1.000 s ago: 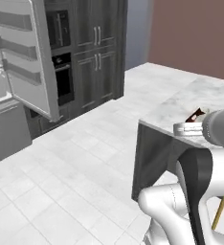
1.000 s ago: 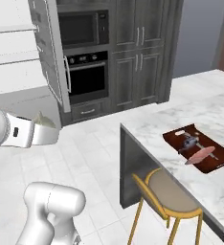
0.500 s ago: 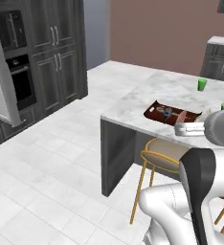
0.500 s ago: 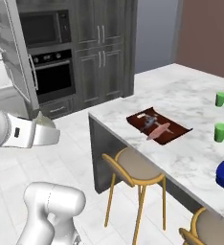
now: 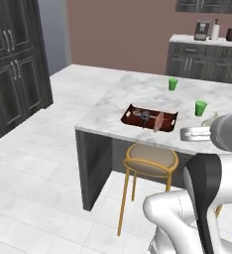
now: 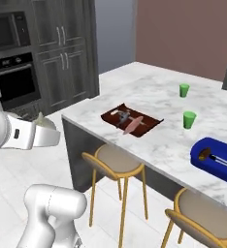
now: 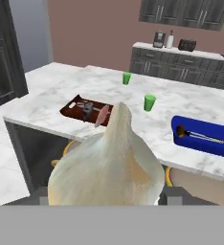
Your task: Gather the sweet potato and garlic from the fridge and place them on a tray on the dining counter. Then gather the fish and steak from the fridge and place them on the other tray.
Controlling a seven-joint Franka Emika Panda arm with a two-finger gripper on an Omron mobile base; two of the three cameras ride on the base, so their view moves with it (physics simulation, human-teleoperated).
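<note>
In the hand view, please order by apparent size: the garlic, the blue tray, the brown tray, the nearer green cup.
1. Garlic, though only because it sits nearest the camera.
2. Blue tray.
3. Brown tray.
4. Nearer green cup.

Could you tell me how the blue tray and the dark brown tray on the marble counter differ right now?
The blue tray is bright blue and sits nearer the counter's far end; the dark brown tray is reddish-brown and lies closer to the near corner. The blue tray holds a brownish item at one end, while the brown tray carries the grey fish and the pink steak. Both are low-rimmed rectangles resting flat on the dining counter.
</note>
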